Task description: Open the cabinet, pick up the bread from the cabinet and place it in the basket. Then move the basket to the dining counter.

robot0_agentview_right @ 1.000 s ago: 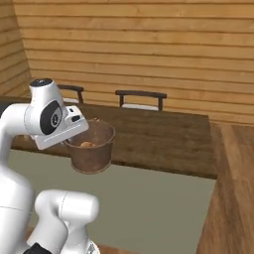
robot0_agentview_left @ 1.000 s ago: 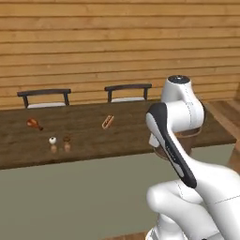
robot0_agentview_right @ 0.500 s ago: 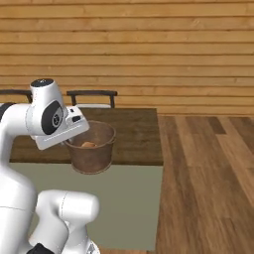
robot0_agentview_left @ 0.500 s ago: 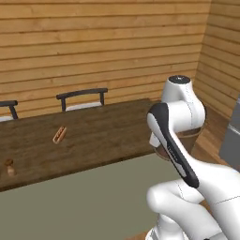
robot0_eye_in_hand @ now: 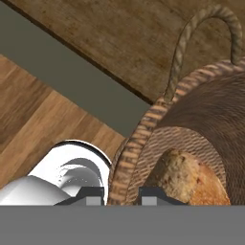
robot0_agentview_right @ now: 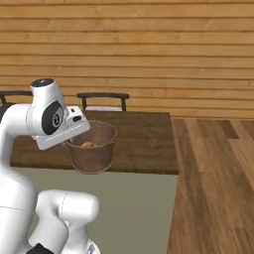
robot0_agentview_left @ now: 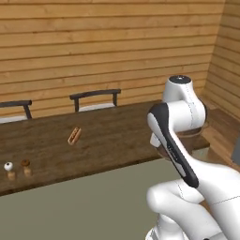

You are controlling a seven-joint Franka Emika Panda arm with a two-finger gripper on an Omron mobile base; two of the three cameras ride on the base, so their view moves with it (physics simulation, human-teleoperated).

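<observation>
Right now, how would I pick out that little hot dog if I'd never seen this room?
Find the long dark dining counter before the plank wall. The hot dog lies alone mid-top, in front of the chair. Unlike the two small upright shakers near the front edge, it lies flat, long and orange-brown.

The basket is brown woven wicker, coarse and matt, with a twisted rim between the jaws. The bread just beside the jaws has a rough, golden-brown crust. The dining counter beyond is dark wood-grain with a matt olive-grey front.
</observation>
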